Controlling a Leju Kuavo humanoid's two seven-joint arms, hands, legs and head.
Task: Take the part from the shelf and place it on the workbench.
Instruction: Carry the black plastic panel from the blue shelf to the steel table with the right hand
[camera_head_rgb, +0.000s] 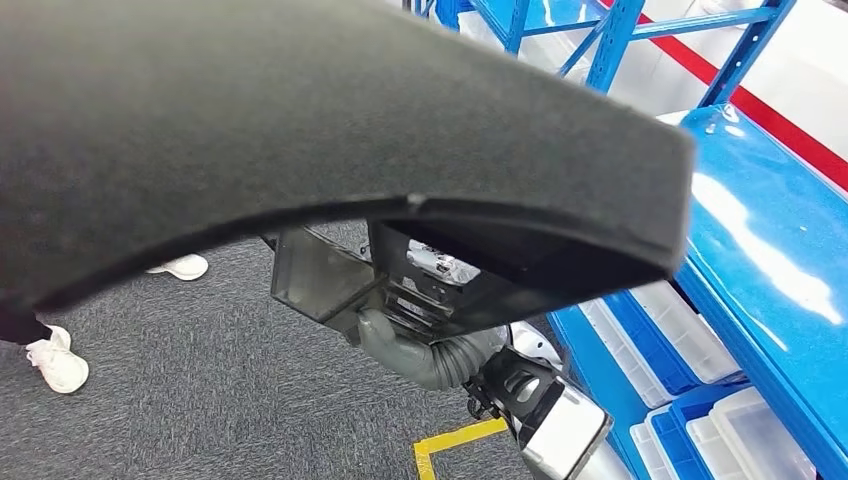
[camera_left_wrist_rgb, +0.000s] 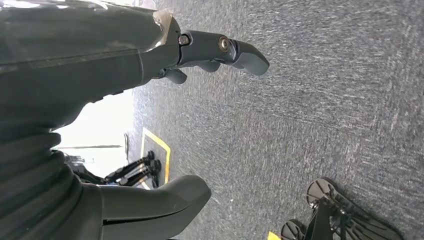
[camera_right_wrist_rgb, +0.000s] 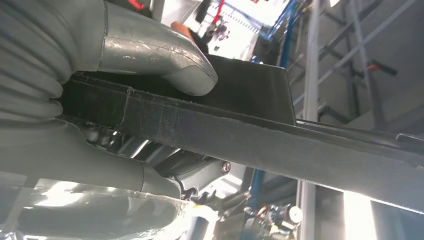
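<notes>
The right hand (camera_right_wrist_rgb: 150, 55) has its thumb clamped over the edge of the dark plastic part (camera_head_rgb: 330, 130) — held up at a tilt, clear of the blue shelf (camera_head_rgb: 760, 230) — while the left hand (camera_left_wrist_rgb: 210, 50) hangs holding nothing, fingers loosely curled over the carpet.

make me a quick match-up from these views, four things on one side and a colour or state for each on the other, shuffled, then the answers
Things:
1. dark plastic part
2. left robot hand
3. shelf
4. marking tape on the carpet

Colour or state:
A. yellow
B. blue
C. held by the right robot hand, thumb pressed on its flat face
D. holds nothing, hanging over the grey carpet

Pairs: 1-C, 2-D, 3-B, 4-A
</notes>
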